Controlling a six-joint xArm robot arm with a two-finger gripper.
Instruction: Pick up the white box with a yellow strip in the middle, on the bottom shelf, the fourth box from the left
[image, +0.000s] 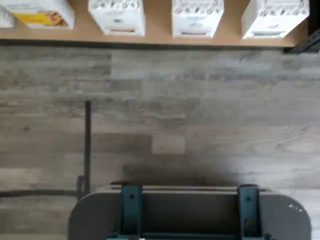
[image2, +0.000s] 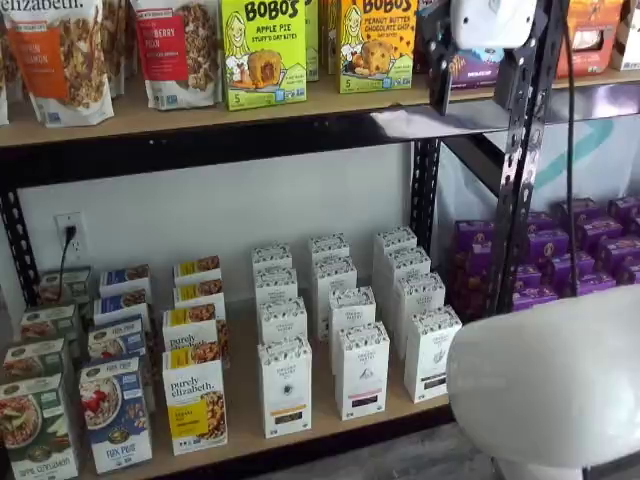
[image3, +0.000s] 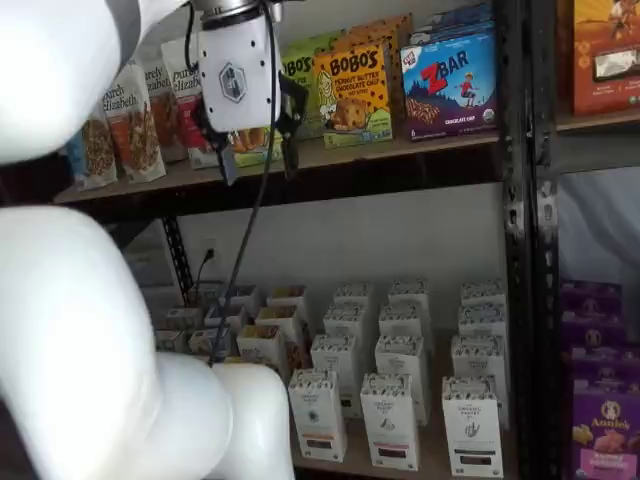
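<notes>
The white box stands in the front row of the bottom shelf, right of a yellow "purely elizabeth" box. A yellowish strip runs low across its front. It also shows in a shelf view and, from above, in the wrist view on the tan board. My gripper hangs high up at the level of the upper shelf, far above the box. In both shelf views its two black fingers stand apart, and the gripper is open and holds nothing.
Similar white cartons fill the rows beside and behind the box. Bobo's boxes sit on the upper shelf. A black rack upright stands at the right, with purple boxes beyond. White arm links fill the foreground. Below lies grey plank floor.
</notes>
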